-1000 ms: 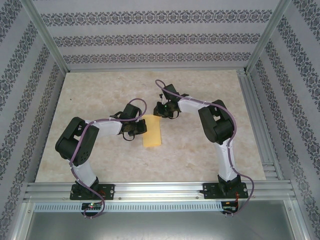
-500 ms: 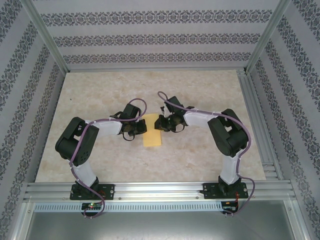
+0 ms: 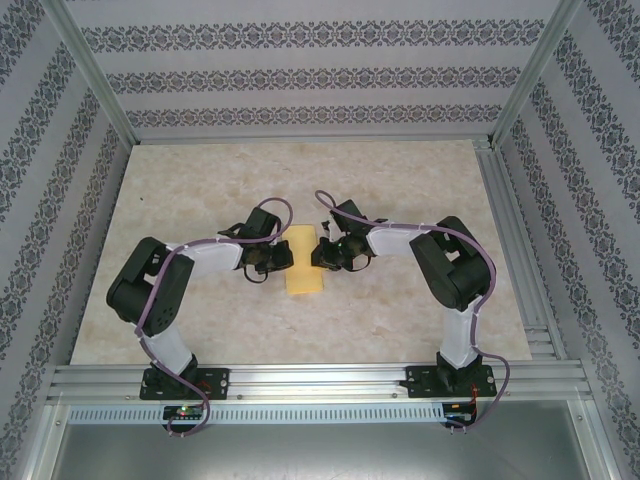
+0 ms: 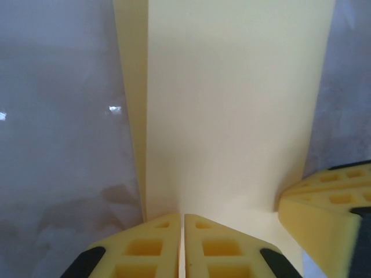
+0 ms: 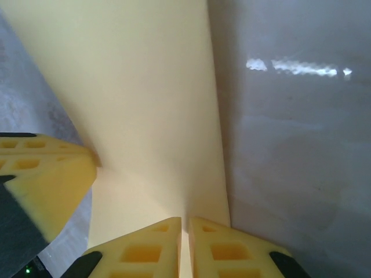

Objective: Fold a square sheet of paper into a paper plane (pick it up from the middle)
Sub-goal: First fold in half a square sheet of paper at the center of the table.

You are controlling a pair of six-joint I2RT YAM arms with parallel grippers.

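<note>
Now, on the marbled table (image 3: 200, 190), your folded yellow sheet of paper (image 3: 303, 268) lies with your left gripper's fingertips on top of it just inside one long edge, jaws all but touching, and your right gripper's fingertips on top of it near the opposite edge, straight across from it.

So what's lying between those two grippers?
The folded yellow sheet of paper, flanked by the left gripper and right gripper, in the top view.
</note>
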